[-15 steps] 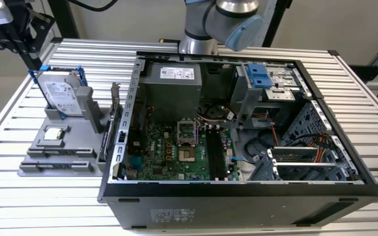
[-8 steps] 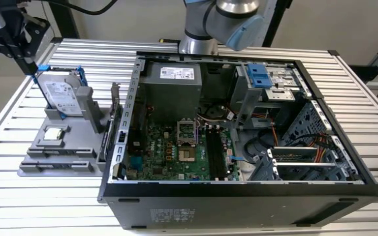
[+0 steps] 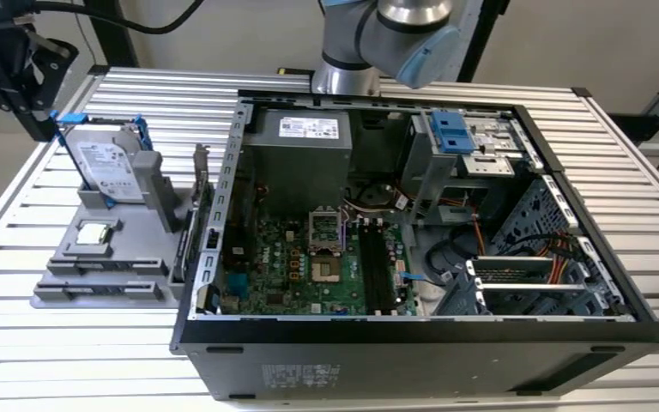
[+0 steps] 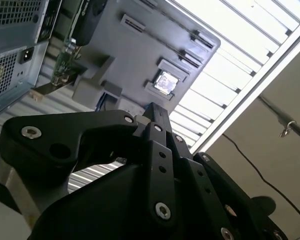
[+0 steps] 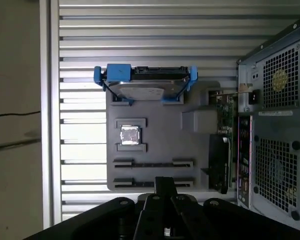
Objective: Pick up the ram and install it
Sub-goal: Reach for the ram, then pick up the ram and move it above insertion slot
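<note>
My gripper (image 5: 163, 184) hangs high over the grey parts holder (image 5: 160, 125). Its fingers are pressed together with nothing between them. In the second wrist view the gripper (image 4: 155, 111) looks shut too. In the exterior view the gripper (image 3: 41, 127) is the black assembly at the far left, above the holder (image 3: 135, 279). The holder's two long slots (image 5: 153, 163) have the ram sticks standing in them. The motherboard's long dark memory sockets (image 3: 377, 266) lie inside the open computer case (image 3: 421, 330).
On the holder stand a silver hard drive in a blue frame (image 5: 142, 85), a small square silver chip (image 5: 130, 135) and an upright green card (image 5: 225, 117) beside the case. The ribbed metal table (image 3: 604, 154) surrounds everything. The arm's base (image 3: 353, 51) rises behind the case.
</note>
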`<state>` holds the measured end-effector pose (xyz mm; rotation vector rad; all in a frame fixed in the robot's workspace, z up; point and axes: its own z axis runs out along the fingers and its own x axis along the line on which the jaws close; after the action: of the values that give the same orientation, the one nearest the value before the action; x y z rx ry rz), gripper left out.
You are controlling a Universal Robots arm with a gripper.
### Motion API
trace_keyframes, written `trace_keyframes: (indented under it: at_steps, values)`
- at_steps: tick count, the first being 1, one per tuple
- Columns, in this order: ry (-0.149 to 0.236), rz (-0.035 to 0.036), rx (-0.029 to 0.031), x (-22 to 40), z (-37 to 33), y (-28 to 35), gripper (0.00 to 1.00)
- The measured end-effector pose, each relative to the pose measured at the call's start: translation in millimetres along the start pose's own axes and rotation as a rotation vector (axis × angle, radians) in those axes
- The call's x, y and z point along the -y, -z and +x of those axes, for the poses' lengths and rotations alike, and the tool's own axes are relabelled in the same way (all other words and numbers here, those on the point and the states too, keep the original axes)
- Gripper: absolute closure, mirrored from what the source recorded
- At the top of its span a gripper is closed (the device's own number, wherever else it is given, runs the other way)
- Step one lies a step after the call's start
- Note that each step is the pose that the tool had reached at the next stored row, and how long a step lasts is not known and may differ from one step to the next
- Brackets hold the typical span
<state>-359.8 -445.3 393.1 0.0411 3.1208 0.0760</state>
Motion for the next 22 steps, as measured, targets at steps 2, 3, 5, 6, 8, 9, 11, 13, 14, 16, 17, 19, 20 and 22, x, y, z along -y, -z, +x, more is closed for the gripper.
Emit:
trace_keyframes:
  at_steps: [2,3,5,6,8,9,11,13,14,16,17,19,20,22]
  values:
    - [0.000,0.0000,0.0000,4.8,0.0,0.2,1.00]
    - [0.000,0.0000,-0.0001,7.2,0.1,0.3,1.00]
    - [0.000,0.0000,0.0000,12.2,0.1,0.5,1.00]
    - [0.000,0.0000,0.0000,14.8,0.1,0.6,1.00]
    - [0.000,0.0000,0.0000,19.8,0.0,0.9,1.00]
    - [0.000,0.0000,0.0000,22.4,0.0,1.0,1.00]
    - [0.000,0.0000,0.0000,27.7,0.0,1.2,1.00]
    - [0.000,0.0000,0.0000,32.8,-0.1,1.5,1.00]
    - [0.000,0.0000,0.0000,34.9,-0.1,1.6,1.00]
    - [0.000,0.0001,-0.0001,38.3,0.0,1.7,1.00]
    - [0.000,0.0000,-0.0001,38.5,0.0,1.7,1.00]
    - [0.000,0.0000,0.0000,38.5,0.0,1.7,1.00]
    - [0.000,0.0000,0.0000,38.5,0.0,1.8,1.00]
    - [0.000,0.0000,0.0000,39.8,-0.1,1.7,1.00]
